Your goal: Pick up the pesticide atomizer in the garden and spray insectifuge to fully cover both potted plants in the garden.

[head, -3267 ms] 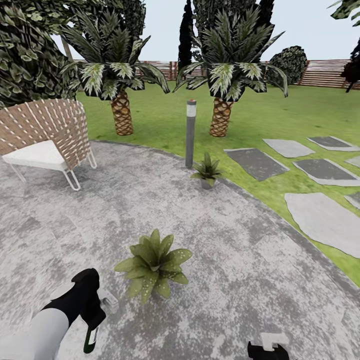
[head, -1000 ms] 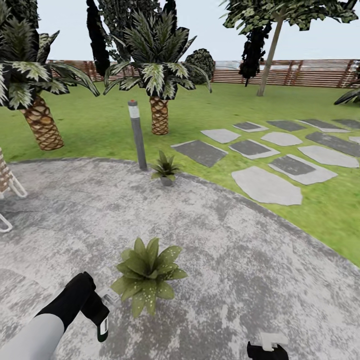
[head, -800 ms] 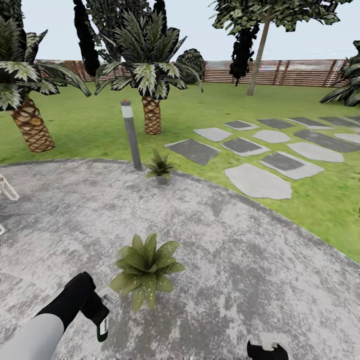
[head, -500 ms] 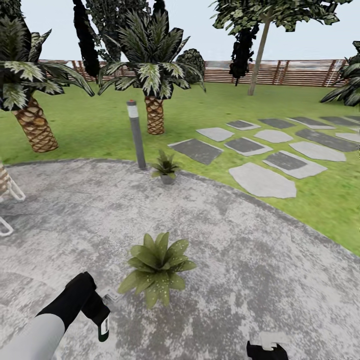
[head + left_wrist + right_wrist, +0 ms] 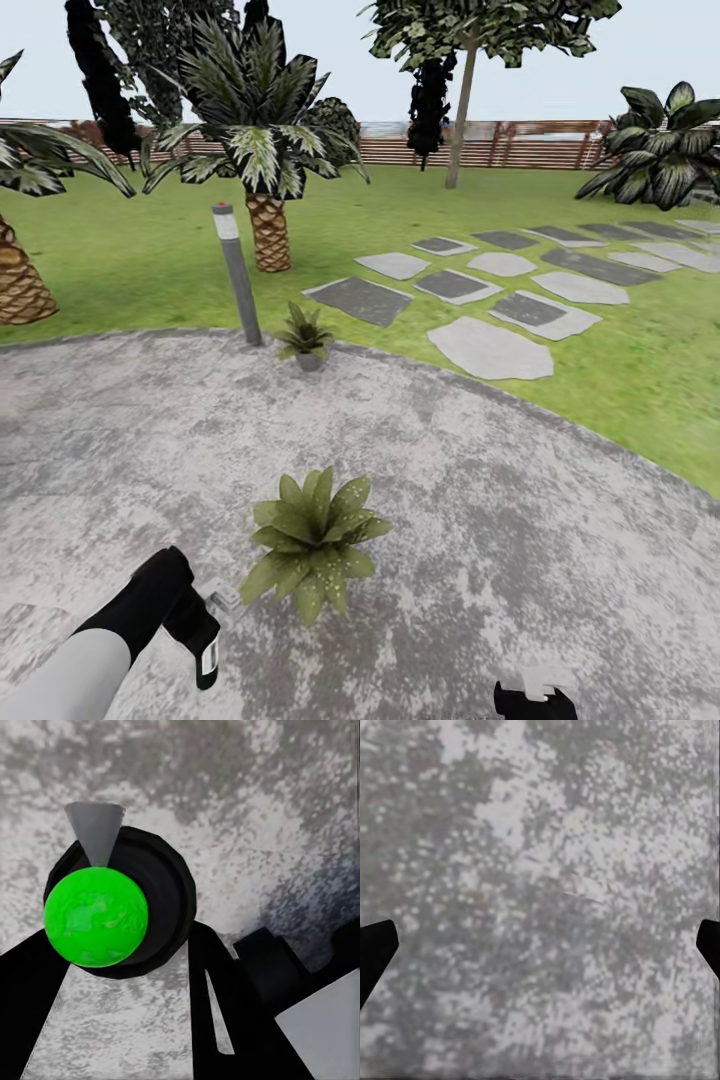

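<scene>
the left end effector (image 5: 200,632) sits at the near left of the head view, black, on a white and black arm, and is closed around the pesticide atomizer (image 5: 208,655), which hangs from it over the patio (image 5: 520,560). the atomizer is a small dark green-black bottle with a pale label on its side and a whitish trigger head (image 5: 222,598) jutting toward the near plant. in the left wrist view the bottle is seen end-on as a round black body (image 5: 150,907) with a bright green disc in front of it and a small grey cone beside it, black fingers (image 5: 225,1020) running along either side over the mottled grey paving. the near potted plant (image 5: 315,540) is just right of the atomizer and slightly farther: a low rosette of pointed green leaves, some speckled pale; its pot is hidden by the leaves. the far potted plant (image 5: 303,335) stands in a small grey pot at the far edge of the patio, just right of a grey bollard lamp (image 5: 237,272). beyond lie lawn (image 5: 620,380), stepping stones (image 5: 490,348), palms (image 5: 262,150) and a slatted wooden fence (image 5: 520,148). the right end effector (image 5: 535,700) peeks in at the near right edge; in the right wrist view its dark fingertips (image 5: 375,952) sit at opposite edges, spread wide over bare paving.
</scene>
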Motion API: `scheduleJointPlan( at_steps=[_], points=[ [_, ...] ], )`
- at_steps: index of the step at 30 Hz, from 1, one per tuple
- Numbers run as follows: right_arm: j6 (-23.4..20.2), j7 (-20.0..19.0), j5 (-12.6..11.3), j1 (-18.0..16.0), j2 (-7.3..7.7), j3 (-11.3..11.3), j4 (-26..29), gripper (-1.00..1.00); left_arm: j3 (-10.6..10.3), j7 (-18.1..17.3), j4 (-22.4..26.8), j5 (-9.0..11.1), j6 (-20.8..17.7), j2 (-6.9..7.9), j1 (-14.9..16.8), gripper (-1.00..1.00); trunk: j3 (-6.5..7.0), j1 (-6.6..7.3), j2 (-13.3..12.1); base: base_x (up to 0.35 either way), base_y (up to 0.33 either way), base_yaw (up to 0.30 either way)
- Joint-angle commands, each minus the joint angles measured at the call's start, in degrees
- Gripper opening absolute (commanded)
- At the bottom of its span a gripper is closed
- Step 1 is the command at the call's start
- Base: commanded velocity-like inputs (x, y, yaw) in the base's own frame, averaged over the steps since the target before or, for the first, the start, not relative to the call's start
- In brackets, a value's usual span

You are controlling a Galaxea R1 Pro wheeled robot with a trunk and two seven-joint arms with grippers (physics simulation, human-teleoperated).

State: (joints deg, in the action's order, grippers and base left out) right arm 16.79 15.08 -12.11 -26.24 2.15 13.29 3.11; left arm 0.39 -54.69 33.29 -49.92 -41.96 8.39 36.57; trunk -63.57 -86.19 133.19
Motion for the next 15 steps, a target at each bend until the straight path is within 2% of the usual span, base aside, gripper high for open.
scheduleJointPlan(
  at_steps=[1,4,7,8,10,12,13,14,15],
  points=[
    [0.18,0.1,-0.55,-0.04,-0.01,0.5,-0.04,1.0,0.05,-0.42,0.13,-0.25,-0.37,-0.06,0.02,-1.0,-0.05,0.01,0.02,0.0,0.009,-0.299],
    [0.18,0.09,-0.55,-0.04,-0.03,0.51,-0.04,1.0,-0.7,-0.66,0.74,-0.11,-0.56,-0.15,0.1,-1.0,-0.05,0.01,0.02,0.0,0.002,-0.299],
    [0.18,0.12,-0.55,-0.04,-0.04,0.51,-0.04,1.0,-4.15,-1.0,0.74,-0.1,-1.18,-0.24,0.61,-1.0,-0.05,0.01,0.02,0.0,0.0,-0.299],
    [0.18,0.12,-0.55,-0.04,-0.04,0.51,-0.04,1.0,-5.94,-1.46,0.42,-0.02,-1.29,-0.16,0.92,-1.0,-0.05,0.01,0.02,0.0,0.0,-0.299],
    [0.18,0.13,-0.55,-0.04,-0.04,0.51,-0.08,1.0,-7.11,-3.16,0.25,-0.4,-1.42,0.28,1.07,-1.0,-0.05,0.01,0.02,0.0,0.0,-0.299],
    [0.18,0.1,-0.55,-0.04,-0.04,0.51,-0.05,1.0,-7.77,-5.59,0.21,-2.75,-1.41,0.63,1.13,-1.0,-0.05,0.01,0.02,0.0,0.0,-0.299],
    [0.18,0.12,-0.55,-0.04,-0.04,0.51,-0.04,1.0,-8.05,-8.7,0.2,-7.29,-1.45,0.77,1.14,-1.0,-0.05,0.01,0.02,0.0,0.0,-0.298],
    [0.18,0.12,-0.55,-0.04,-0.04,0.51,-0.04,1.0,-8.07,-11.02,0.2,-10.3,-1.44,0.8,1.14,-1.0,-0.05,0.01,0.02,0.0,0.0,-0.238],
    [0.18,0.13,-0.55,-0.04,-0.04,0.51,-0.04,1.0,-8.04,-12.56,0.21,-12.04,-1.45,0.82,1.14,-1.0,-0.05,0.01,0.02,0.0,0.0,-0.156]
  ],
)
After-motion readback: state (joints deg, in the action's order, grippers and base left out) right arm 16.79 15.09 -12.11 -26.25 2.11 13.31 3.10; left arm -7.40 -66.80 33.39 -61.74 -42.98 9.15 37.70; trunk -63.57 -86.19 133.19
